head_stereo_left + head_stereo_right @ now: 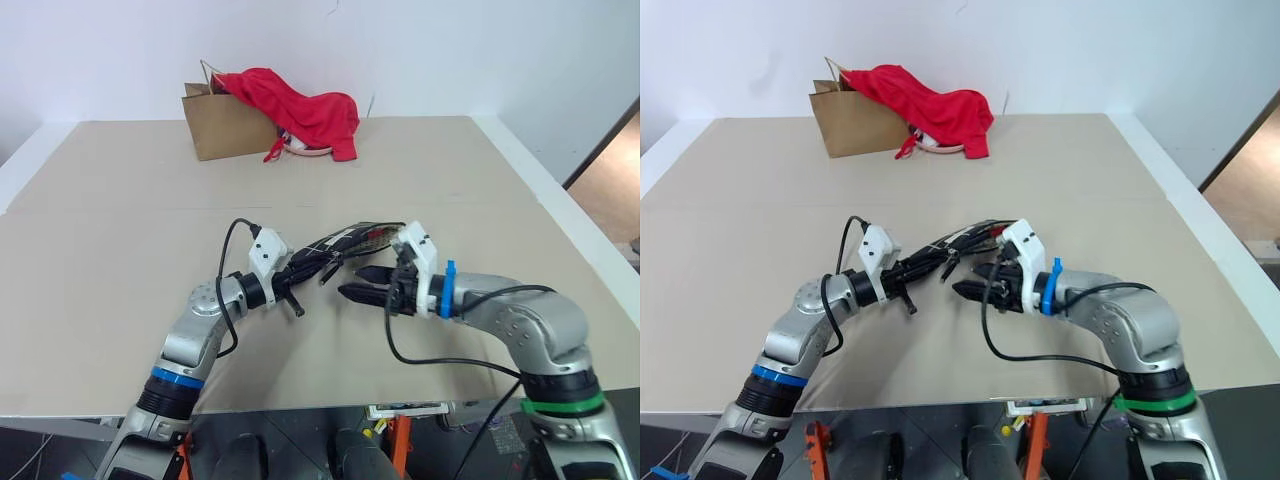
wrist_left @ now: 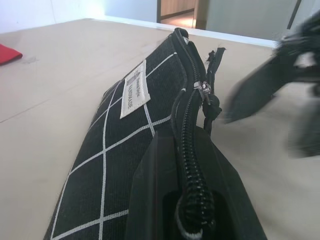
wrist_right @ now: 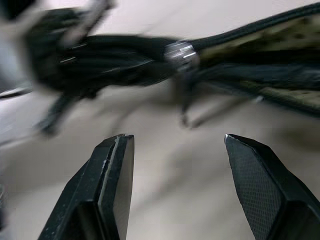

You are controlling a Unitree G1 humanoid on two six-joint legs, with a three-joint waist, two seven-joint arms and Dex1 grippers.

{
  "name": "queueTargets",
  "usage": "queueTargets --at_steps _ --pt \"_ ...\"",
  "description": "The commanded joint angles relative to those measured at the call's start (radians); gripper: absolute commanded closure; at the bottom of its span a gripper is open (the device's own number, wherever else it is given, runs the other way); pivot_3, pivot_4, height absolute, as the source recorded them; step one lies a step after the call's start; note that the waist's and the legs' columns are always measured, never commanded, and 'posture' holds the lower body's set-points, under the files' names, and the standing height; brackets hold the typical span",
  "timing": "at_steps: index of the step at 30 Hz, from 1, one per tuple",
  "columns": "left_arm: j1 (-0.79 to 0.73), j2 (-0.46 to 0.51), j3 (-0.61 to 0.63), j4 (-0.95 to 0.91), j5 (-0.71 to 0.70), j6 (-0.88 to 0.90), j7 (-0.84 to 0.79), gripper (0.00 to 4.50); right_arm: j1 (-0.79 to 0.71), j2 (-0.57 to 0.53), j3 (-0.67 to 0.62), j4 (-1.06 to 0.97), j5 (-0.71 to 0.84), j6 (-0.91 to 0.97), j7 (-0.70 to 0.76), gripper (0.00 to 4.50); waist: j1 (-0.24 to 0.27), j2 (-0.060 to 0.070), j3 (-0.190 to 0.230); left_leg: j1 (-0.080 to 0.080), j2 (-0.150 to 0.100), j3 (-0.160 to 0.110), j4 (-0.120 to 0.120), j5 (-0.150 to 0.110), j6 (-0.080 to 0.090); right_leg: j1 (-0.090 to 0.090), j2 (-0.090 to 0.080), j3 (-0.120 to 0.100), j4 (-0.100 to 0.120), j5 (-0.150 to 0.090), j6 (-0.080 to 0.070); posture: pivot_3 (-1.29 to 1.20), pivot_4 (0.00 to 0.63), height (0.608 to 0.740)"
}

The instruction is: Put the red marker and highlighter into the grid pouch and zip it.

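The grid pouch (image 1: pixel 348 240), black with white lines and a small white label (image 2: pixel 134 89), is held just above the table. My left gripper (image 1: pixel 296 274) is shut on its near end, right at the zipper. The metal zipper slider (image 3: pixel 181 51) and its black pull cord (image 1: pixel 328 272) hang a little in front of my right gripper (image 1: pixel 352 282). That gripper is open, with nothing between its fingers (image 3: pixel 116 165), and points at the pouch from the right. The pouch mouth gapes on the right part. Something red, most likely the red marker, shows inside it, and the highlighter is out of view.
A brown paper bag (image 1: pixel 222 126) stands at the back of the table with a red cloth (image 1: pixel 305 108) draped over it. The tan table (image 1: pixel 100 250) has its front edge close below my arms and a doorway beyond its right side.
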Motion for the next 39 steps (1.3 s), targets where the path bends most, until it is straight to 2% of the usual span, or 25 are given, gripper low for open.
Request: queueTargets --at_steps 1,7,10,13,15,26,31,35,39 --pt "-0.022 -0.005 0.009 -0.022 -0.006 0.001 0.008 4.50 -0.042 0.052 0.006 0.010 -0.018 -0.014 -0.047 1.35 0.000 0.000 0.000 -0.001 0.000 0.000 0.000 0.000 0.000 0.000 0.000 0.000 0.000 0.000 0.000 0.00 0.150 0.740" --pt "-0.023 -0.006 0.007 -0.023 -0.010 0.005 0.011 4.50 -0.091 0.117 0.019 0.051 -0.046 -0.038 -0.076 1.35 0.000 0.000 0.000 -0.002 0.000 -0.001 0.000 0.000 0.000 -0.001 0.000 -0.002 0.000 0.000 -0.001 0.00 0.150 0.740" --pt "-0.023 -0.008 0.006 -0.022 -0.009 0.003 0.014 4.50 -0.095 0.130 0.017 0.053 -0.050 -0.044 -0.078 2.12 0.000 0.000 0.000 -0.002 0.000 -0.002 0.000 0.000 0.000 -0.001 0.000 -0.002 0.000 0.000 -0.001 0.00 0.150 0.740" --pt "-0.023 -0.009 0.006 -0.021 -0.009 0.001 0.017 4.50 -0.088 0.124 0.018 0.050 -0.057 -0.050 -0.071 3.40 0.000 0.000 0.000 -0.002 0.000 -0.002 0.000 0.000 0.000 -0.001 0.000 -0.003 0.000 0.000 -0.001 0.00 0.150 0.740" --pt "-0.021 -0.007 0.005 -0.022 -0.009 -0.001 0.019 4.50 -0.085 0.116 0.017 0.049 -0.059 -0.055 -0.066 4.40 0.000 0.000 0.000 -0.002 0.000 -0.002 0.000 0.000 0.000 -0.001 0.000 -0.003 0.000 0.000 -0.001 0.00 0.150 0.740" --pt "-0.018 -0.002 0.007 -0.024 -0.008 -0.006 0.017 4.50 -0.074 0.026 -0.007 0.075 -0.104 -0.103 -0.035 4.46 0.000 0.000 0.000 -0.003 0.000 -0.003 0.000 0.000 0.000 -0.001 0.000 -0.003 -0.001 0.000 -0.001 0.00 0.150 0.740" --pt "-0.015 0.003 0.009 -0.025 -0.009 -0.006 0.013 4.50 -0.083 -0.114 -0.016 0.123 -0.162 -0.180 0.045 4.46 0.000 0.000 0.000 -0.003 -0.001 -0.003 0.000 0.000 0.000 -0.001 -0.001 -0.003 -0.001 0.000 -0.001 0.00 0.150 0.740" --pt "-0.016 0.005 0.010 -0.024 -0.007 -0.007 0.011 4.50 -0.137 -0.244 -0.043 0.272 -0.249 -0.298 0.081 4.46 0.000 0.000 0.000 -0.003 -0.001 -0.002 0.000 0.000 0.000 -0.001 -0.001 -0.003 -0.001 0.000 0.000 0.00 0.150 0.740" --pt "-0.014 0.006 0.009 -0.024 -0.007 -0.011 0.008 4.50 -0.167 -0.277 -0.055 0.367 -0.274 -0.361 0.104 4.46 0.000 0.000 0.000 -0.003 -0.001 -0.002 0.000 0.000 0.000 -0.001 -0.001 -0.003 -0.001 0.000 -0.001 0.00 0.150 0.740"
